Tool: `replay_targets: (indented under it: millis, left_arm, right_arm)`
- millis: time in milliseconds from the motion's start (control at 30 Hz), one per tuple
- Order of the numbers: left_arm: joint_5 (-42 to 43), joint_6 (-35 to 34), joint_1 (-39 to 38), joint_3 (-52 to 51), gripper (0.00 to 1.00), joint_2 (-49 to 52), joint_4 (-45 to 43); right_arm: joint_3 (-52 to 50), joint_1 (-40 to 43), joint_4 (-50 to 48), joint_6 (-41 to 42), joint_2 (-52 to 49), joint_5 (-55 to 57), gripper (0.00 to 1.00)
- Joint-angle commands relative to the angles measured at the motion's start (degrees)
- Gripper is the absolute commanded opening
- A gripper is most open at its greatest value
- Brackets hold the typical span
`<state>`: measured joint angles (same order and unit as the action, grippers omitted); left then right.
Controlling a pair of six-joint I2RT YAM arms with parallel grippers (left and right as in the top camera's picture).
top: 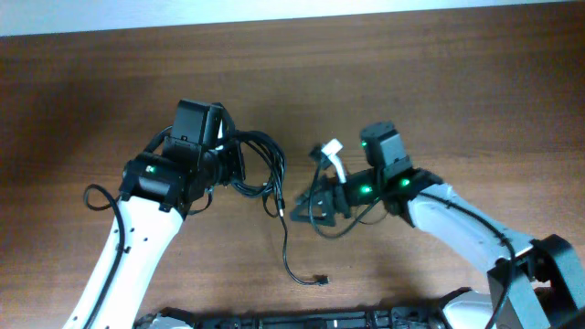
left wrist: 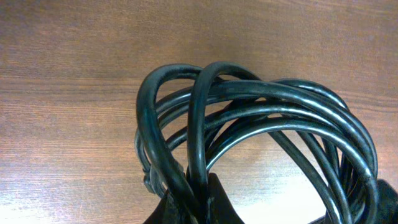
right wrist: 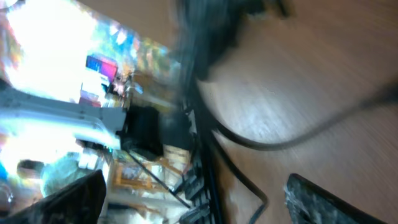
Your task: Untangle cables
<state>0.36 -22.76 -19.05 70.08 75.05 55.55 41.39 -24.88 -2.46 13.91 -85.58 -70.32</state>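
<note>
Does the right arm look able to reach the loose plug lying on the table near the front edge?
Probably yes: the plug lies free on the table, near the right gripper, with nothing covering it.

This looks like a robotics lab or test room, not a home. A plain wood-grain table (top: 91,82) fills the overhead view, and two white-and-black robot arms reach over it. The left arm (top: 128,247) comes in from 7 o'clock and the right arm (top: 466,224) from 4 o'clock, with green indicator lights (top: 364,191) glowing on their black housings. A black rail (top: 302,320) runs along the table edge at 6 o'clock. In the right wrist view, the room beyond the table, at 9 to 10 o'clock, is blurred. It shows bright light (right wrist: 37,56) and coloured clutter (right wrist: 99,65), too smeared to name.
</note>
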Motion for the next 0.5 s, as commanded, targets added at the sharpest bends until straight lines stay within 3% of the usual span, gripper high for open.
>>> replay_targets:
  millis: [0,33,100,167,267,367,467]
  left_arm:
    - [-0.2,-1.5,0.3,0.4,0.0,0.5,-0.3]
    - [-0.2,-1.5,0.3,0.4,0.0,0.5,-0.3]
    - [-0.2,-1.5,0.3,0.4,0.0,0.5,-0.4]
    - [-0.8,-1.5,0.3,0.4,0.0,0.5,-1.0]
    - [-7.5,-1.5,0.3,0.5,0.0,0.5,-1.5]
    - [-14.9,-3.1,0.3,0.5,0.0,0.5,-1.4]
    - [-17.1,-4.9,0.3,0.5,0.0,0.5,-1.5]
  right_arm:
    - [0.4,-5.4,-9.2,-1.9,0.0,11.6,0.72]
    - [0.4,-6.8,-11.0,-1.9,0.0,14.7,0.66]
    - [0.4,-11.3,-12.6,-1.9,0.0,20.0,0.42]
    - [0.4,-14.2,-9.8,-1.9,0.0,24.7,0.34]
    - [0.4,-16.0,-2.1,-1.4,0.0,29.7,0.04]
    - [0.4,-16.0,3.8,2.1,0.0,28.1,0.04]
    - [0.7,-14.4,0.5,9.2,0.0,10.4,0.04]
